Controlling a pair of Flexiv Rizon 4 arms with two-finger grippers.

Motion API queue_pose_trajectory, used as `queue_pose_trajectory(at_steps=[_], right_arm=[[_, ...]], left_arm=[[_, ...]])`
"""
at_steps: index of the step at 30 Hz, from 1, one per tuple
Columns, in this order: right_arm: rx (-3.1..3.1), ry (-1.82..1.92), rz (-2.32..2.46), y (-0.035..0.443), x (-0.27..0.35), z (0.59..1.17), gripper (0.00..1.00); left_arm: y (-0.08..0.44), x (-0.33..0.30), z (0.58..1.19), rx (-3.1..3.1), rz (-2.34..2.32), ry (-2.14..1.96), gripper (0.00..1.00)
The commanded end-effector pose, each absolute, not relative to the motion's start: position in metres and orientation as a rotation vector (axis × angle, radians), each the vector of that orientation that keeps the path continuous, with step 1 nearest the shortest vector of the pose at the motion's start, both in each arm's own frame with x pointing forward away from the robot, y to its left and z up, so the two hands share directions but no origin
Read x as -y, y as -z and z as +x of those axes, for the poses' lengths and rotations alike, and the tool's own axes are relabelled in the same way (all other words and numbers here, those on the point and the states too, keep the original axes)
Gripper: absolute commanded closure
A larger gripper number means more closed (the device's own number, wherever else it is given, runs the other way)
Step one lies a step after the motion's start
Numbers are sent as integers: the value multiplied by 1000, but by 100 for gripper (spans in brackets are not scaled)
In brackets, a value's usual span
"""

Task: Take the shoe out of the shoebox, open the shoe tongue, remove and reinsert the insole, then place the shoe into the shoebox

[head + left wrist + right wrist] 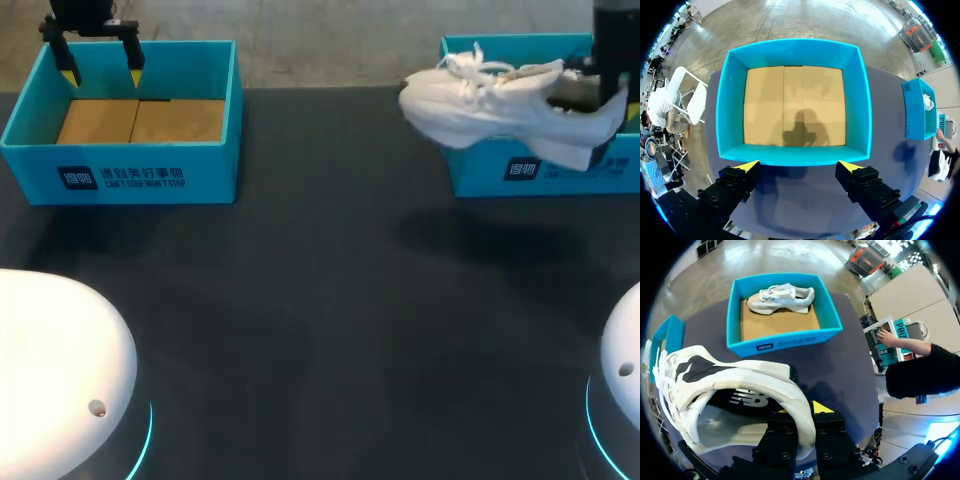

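Observation:
A white sneaker (490, 100) hangs in the air, toe toward the left, just in front of the right blue shoebox (540, 170). My right gripper (605, 85) is shut on its heel collar. In the right wrist view, the sneaker (740, 385) sits with its heel rim between the yellow tips of the right gripper (802, 412). Ahead lies the right shoebox (785, 340) with a second white sneaker (780, 297) inside. My left gripper (101, 72) hovers open over the back of the left blue box (120, 175). Only this box's cardboard floor (795, 105) shows ahead of the left gripper (799, 166).
The dark table (330, 300) stretches between and in front of the two boxes. My arms' white bases (50, 370) (620, 370) sit at the near corners. From the left wrist, the right shoebox (917, 107) appears off to the side.

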State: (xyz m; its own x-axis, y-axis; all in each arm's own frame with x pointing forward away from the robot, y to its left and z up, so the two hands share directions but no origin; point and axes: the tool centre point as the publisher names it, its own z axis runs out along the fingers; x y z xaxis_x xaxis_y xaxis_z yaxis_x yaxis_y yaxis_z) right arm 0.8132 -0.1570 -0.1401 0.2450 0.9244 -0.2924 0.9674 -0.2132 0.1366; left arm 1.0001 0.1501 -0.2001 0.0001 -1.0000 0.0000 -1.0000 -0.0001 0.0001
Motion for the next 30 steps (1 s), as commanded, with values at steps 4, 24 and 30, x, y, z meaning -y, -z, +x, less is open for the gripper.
queue_pose_trajectory(at_steps=[4,24,30], right_arm=[[-1780,123,2207,152,142,790,100],[-1801,149,2160,166,113,786,100],[-1857,118,2146,189,80,772,100]], left_arm=[[200,-150,1000,2222,2221,0,0],[200,-150,1000,2222,2221,0,0],[200,-150,1000,2222,2221,0,0]])
